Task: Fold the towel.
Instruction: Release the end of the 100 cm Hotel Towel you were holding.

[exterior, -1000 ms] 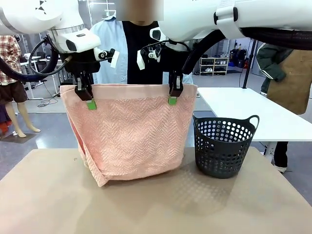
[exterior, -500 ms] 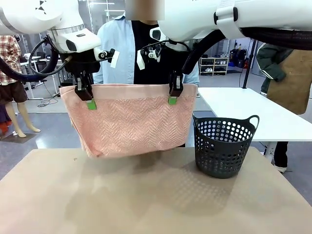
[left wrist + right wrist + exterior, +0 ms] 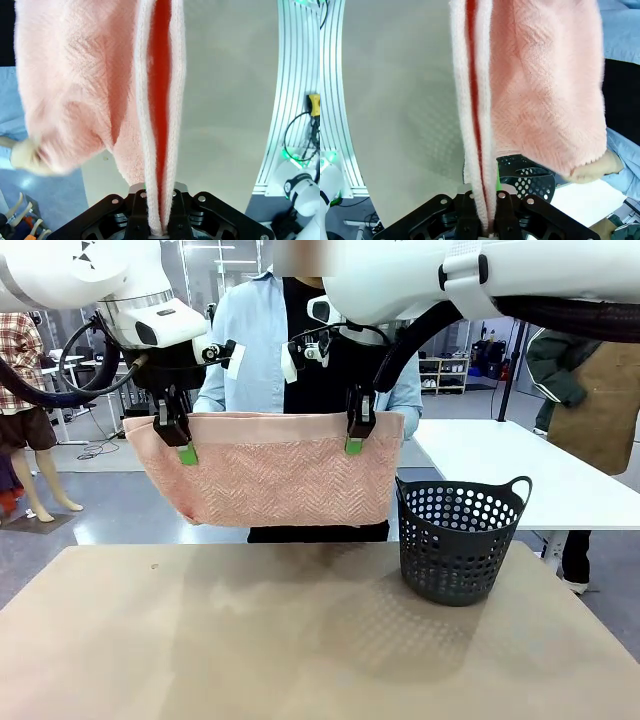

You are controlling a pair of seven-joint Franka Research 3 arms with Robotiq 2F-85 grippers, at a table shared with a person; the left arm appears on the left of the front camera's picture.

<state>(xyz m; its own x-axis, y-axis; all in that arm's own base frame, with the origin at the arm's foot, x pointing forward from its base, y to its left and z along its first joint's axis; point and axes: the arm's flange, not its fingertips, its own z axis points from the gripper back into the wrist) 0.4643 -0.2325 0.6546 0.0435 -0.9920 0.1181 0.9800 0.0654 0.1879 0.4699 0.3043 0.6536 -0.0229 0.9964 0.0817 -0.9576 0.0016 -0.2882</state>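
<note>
Hung towel (image 3: pixel 270 475) stretched above tabletop (image 3: pixel 300 640), top corners pinched in left gripper (image 3: pixel 187 452) and right gripper (image 3: pixel 353 445) (likely so person's hand (image 3: pixel 594 172) could raise hem).

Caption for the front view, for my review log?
Left gripper and right gripper pinch the towel by its top edge above the table, before a person; a basket stands alongside.
</note>
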